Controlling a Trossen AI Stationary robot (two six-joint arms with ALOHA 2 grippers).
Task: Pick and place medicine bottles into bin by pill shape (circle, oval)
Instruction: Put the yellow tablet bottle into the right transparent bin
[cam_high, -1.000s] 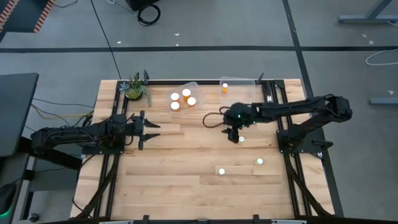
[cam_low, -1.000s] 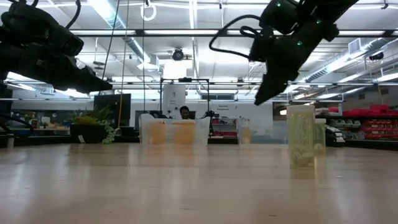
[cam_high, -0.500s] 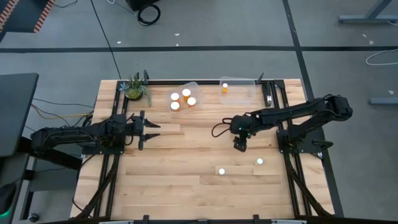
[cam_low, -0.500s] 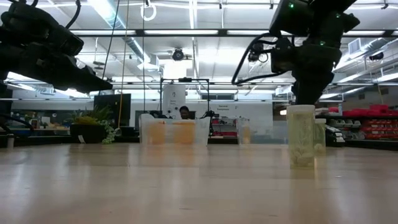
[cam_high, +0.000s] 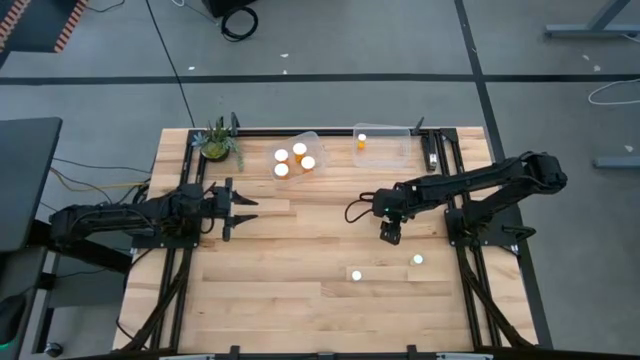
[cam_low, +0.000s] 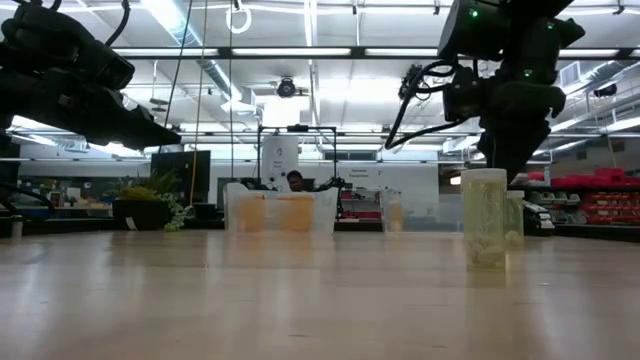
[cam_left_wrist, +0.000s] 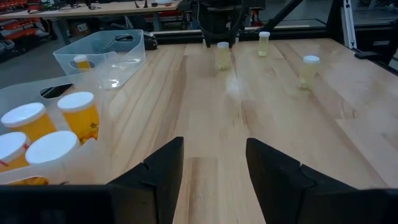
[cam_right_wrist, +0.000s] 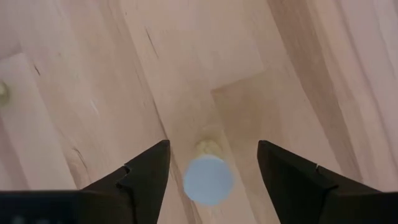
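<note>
A small pale bottle with a white cap (cam_right_wrist: 208, 180) stands upright on the wooden table. My right gripper (cam_right_wrist: 212, 150) hangs over it, open and pointing down, one finger on each side of the cap and apart from it. In the high view the gripper (cam_high: 390, 235) hides this bottle; the low view shows the bottle (cam_low: 484, 217) under it. Two more bottles (cam_high: 356, 275) (cam_high: 418, 260) stand nearer the front edge. My left gripper (cam_high: 238, 208) waits open and empty at the table's left.
A clear tub (cam_high: 313, 137) at the far middle holds four orange bottles (cam_high: 299, 150). A second clear tub (cam_high: 392, 136) to its right holds one (cam_high: 362, 141). A potted plant (cam_high: 218, 143) stands at the far left. Bare wood lies between the arms.
My right gripper has moved a little toward the table's near and right edges until it is over the bottle, and has tipped from a slant to pointing straight down. The bottle has stayed where it stood.
</note>
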